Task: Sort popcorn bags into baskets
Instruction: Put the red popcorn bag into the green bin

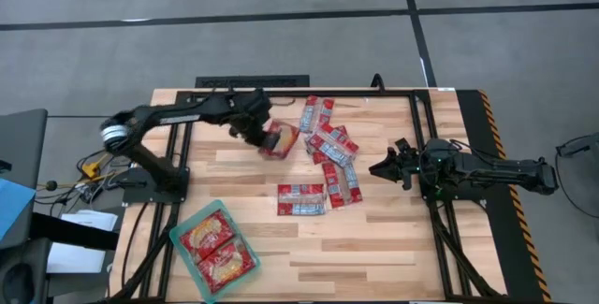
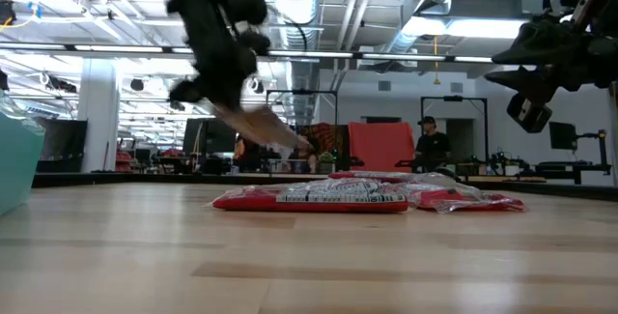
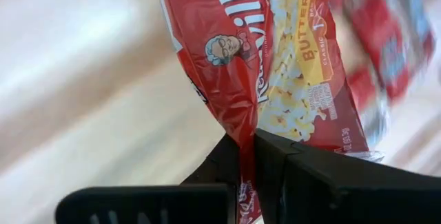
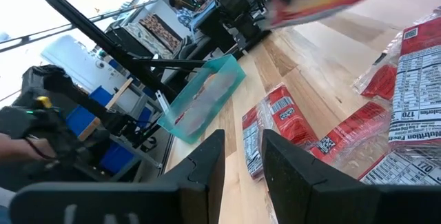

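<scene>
My left gripper [image 1: 260, 134] is over the far middle of the table, shut on a squarish red popcorn bag [image 1: 280, 140] with a yellow popcorn picture, which is lifted clear [image 2: 270, 128]. Several other red bags lie flat in a loose pile [image 1: 329, 145], with one narrow bag [image 1: 301, 199] nearer the table's front. The teal tray [image 1: 192, 218] sits at the near left corner and holds two squarish bags [image 1: 216, 247] side by side. My right gripper [image 1: 382, 166] hovers open to the right of the pile, touching nothing. My left gripper pinches the squarish bag between its two fingers [image 3: 275, 156] at the red edge [image 3: 242, 140] beside the popcorn picture. The bag [image 2: 285, 135] is clear of the table and tilted, sloping down away from the fingers.
Bare wood lies between the tray and the pile and along the near edge [image 1: 374, 257]. Black frame rails [image 1: 423, 154] run along both sides of the table. A person [image 2: 432, 150] stands far back in the room.
</scene>
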